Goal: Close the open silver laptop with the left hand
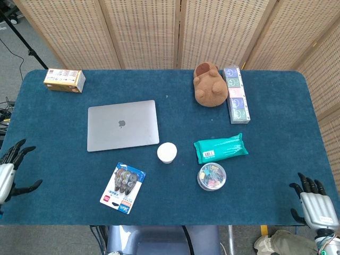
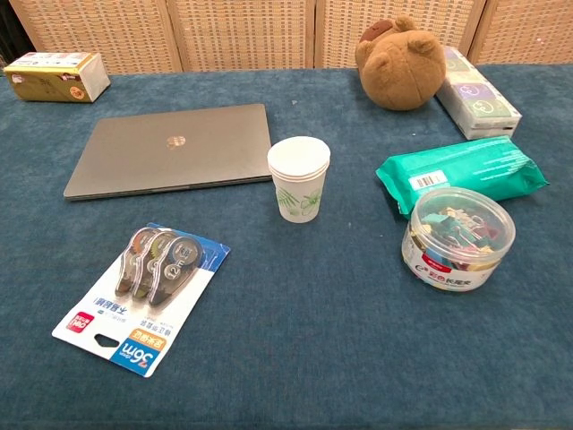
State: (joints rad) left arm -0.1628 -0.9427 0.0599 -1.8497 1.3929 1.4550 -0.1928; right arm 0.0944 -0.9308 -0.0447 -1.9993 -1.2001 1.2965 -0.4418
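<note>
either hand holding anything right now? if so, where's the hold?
Nothing is held. The left hand and right hand are both empty with fingers apart, at the table's near corners. The laptop lies closed, untouched.

We see the silver laptop (image 1: 122, 125) lying flat on the blue tabletop with its lid fully shut, so that only the plain grey top panel and its small central logo face upward. In the head view it sits left of the table's centre, at about 9 o'clock, its long edges running nearly side to side with a slight tilt. In the chest view we find it at about 10 o'clock, its thin front edge turned toward us.
</note>
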